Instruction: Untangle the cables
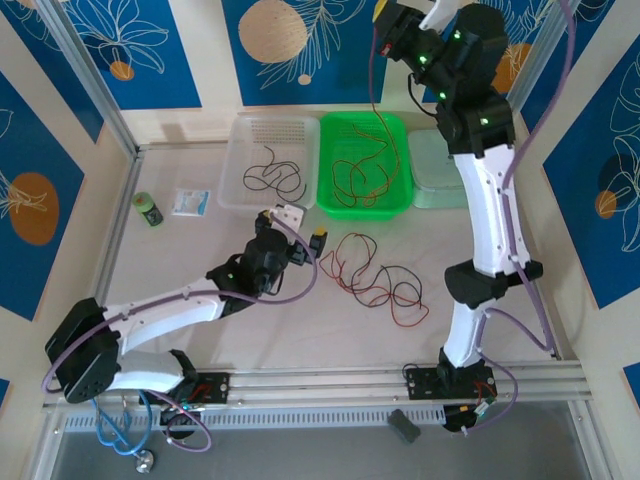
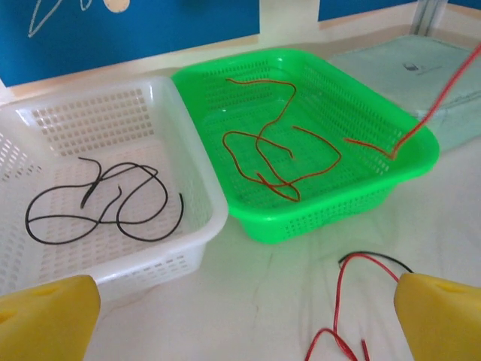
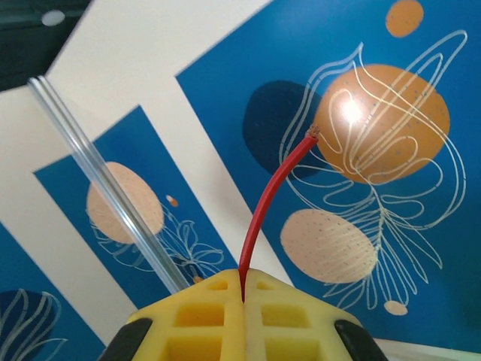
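Red wire is clamped between the closed yellow pads of the right gripper, which is raised high at the back, just right of the middle. The wire hangs down into the green basket, which holds other red wires. The left gripper is wide open and empty, well above the table, just left of the red-and-black tangle at mid-table. A black wire lies in the white basket.

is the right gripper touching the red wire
Touching. In the right wrist view the red wire comes straight out of the right gripper, pinched in the seam between its shut yellow fingers.
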Available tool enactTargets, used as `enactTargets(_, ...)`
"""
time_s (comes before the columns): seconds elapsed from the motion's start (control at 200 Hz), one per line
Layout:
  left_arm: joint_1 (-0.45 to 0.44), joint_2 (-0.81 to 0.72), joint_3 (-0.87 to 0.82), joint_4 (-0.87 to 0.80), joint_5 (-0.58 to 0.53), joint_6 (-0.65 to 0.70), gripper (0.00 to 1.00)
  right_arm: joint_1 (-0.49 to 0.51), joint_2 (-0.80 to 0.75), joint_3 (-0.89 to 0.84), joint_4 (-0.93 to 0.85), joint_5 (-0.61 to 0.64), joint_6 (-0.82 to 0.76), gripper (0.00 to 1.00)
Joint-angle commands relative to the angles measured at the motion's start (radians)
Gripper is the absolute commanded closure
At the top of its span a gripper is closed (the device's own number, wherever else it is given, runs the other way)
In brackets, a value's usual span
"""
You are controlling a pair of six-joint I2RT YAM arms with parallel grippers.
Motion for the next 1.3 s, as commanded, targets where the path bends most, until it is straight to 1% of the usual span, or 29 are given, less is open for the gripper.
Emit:
enactTargets(0.0,-0.01,-0.058,-0.027,-0.026,0.07,-0.024,0.0,-0.031,0.062,-0.002,0.068,-0.015,-0.015,1.0)
enactTargets(0.12,-0.018,-0.096,-0.061,-0.05,0.138,-0.035,0.0,-0.055,0.129,-0.013,0.085,-0.03,-0.003,1.0)
enactTargets(0.235,-0.031,-0.127,-0.092,-0.079,0.184,-0.052,0.0,-0.06,0.176,-0.022,0.063,-0.037,-0.003,1.0)
enactTargets(0.305,-0.039,-0.14,-0.101,-0.103,0.202,-0.066,0.01,-0.057,0.188,-0.067,0.055,-0.03,-0.011,1.0)
enactTargets(0.44,-0.051,-0.152,-0.102,-0.151,0.21,-0.093,0.02,-0.049,0.197,-0.208,0.054,0.01,-0.042,1.0)
enactTargets(0.51,-0.054,-0.157,-0.097,-0.174,0.211,-0.104,0.03,-0.049,0.226,-0.245,0.019,0.026,-0.06,1.0)
enactTargets(0.58,-0.056,-0.161,-0.089,-0.194,0.214,-0.11,0.03,-0.05,0.286,-0.217,-0.062,0.032,-0.078,1.0)
enactTargets(0.77,-0.058,-0.147,-0.029,-0.271,0.225,-0.114,0.03,-0.055,0.51,-0.03,-0.332,0.004,-0.096,1.0)
enactTargets(0.815,-0.058,-0.14,-0.011,-0.29,0.232,-0.114,0.03,-0.055,0.539,-0.028,-0.354,-0.007,-0.091,1.0)
enactTargets(0.91,-0.058,-0.125,0.025,-0.32,0.251,-0.115,0.04,-0.055,0.561,-0.082,-0.354,-0.029,-0.075,1.0)
enactTargets(1.005,-0.058,-0.116,0.051,-0.339,0.266,-0.122,0.05,-0.057,0.574,-0.12,-0.354,-0.045,-0.06,0.91)
enactTargets(1.126,-0.058,-0.111,0.089,-0.37,0.286,-0.133,0.05,-0.058,0.589,-0.127,-0.374,-0.064,-0.059,0.79)
enactTargets(1.241,-0.06,-0.093,0.145,-0.421,0.308,-0.146,0.07,-0.057,0.582,-0.13,-0.391,-0.071,-0.068,0.59)
enactTargets(1.296,-0.06,-0.075,0.175,-0.447,0.326,-0.156,0.08,-0.059,0.572,-0.131,-0.402,-0.067,-0.073,0.53)
